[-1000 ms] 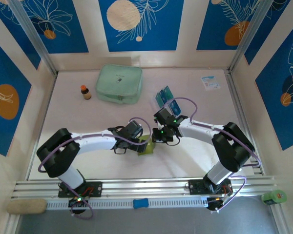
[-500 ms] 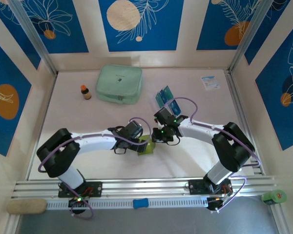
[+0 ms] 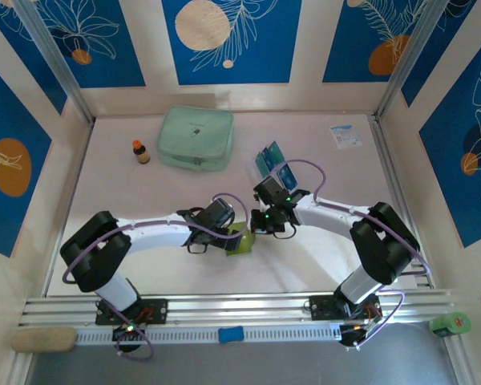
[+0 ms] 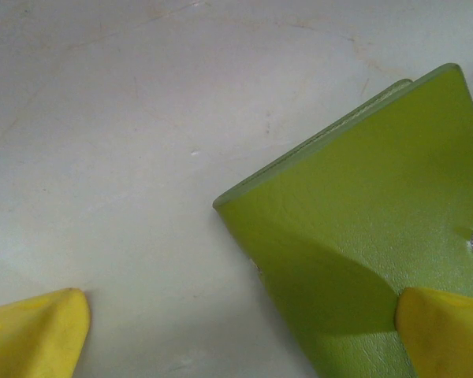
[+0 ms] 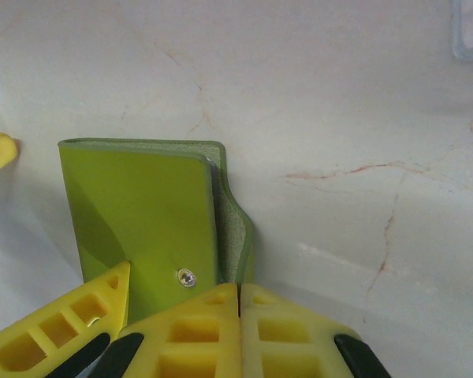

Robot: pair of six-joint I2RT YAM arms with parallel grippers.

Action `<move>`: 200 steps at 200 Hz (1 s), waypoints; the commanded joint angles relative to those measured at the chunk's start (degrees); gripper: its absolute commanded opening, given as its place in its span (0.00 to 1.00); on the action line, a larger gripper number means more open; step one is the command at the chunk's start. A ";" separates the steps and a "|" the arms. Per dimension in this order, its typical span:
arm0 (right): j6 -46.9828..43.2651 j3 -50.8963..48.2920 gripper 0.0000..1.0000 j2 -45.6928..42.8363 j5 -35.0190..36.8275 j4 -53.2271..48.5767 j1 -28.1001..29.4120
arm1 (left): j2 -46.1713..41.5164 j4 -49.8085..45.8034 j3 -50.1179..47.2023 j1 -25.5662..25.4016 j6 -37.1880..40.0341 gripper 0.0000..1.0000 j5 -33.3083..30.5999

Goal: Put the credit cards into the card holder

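The olive-green card holder lies on the white table between the two grippers. In the right wrist view the card holder shows its snap button, and its right flap is lifted and runs into the seam of my right gripper, which is shut on that flap. My left gripper is open: one yellow fingertip rests on the card holder near the snap, and the other fingertip sits on bare table. The blue and teal credit cards stand in a clear rack behind the right gripper.
A pale mint zip pouch and a small brown bottle with an orange cap stand at the back left. A white-and-blue packet lies at the back right. An aluminium rail runs along the front edge.
Almost nothing differs. The right arm's elbow has shifted a touch; both grippers and the card holder stay where they were.
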 commanded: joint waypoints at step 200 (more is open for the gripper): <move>5.09 -2.13 0.00 5.28 -8.25 9.96 2.64 | 2.17 -3.07 -3.06 -0.39 1.07 1.00 -2.64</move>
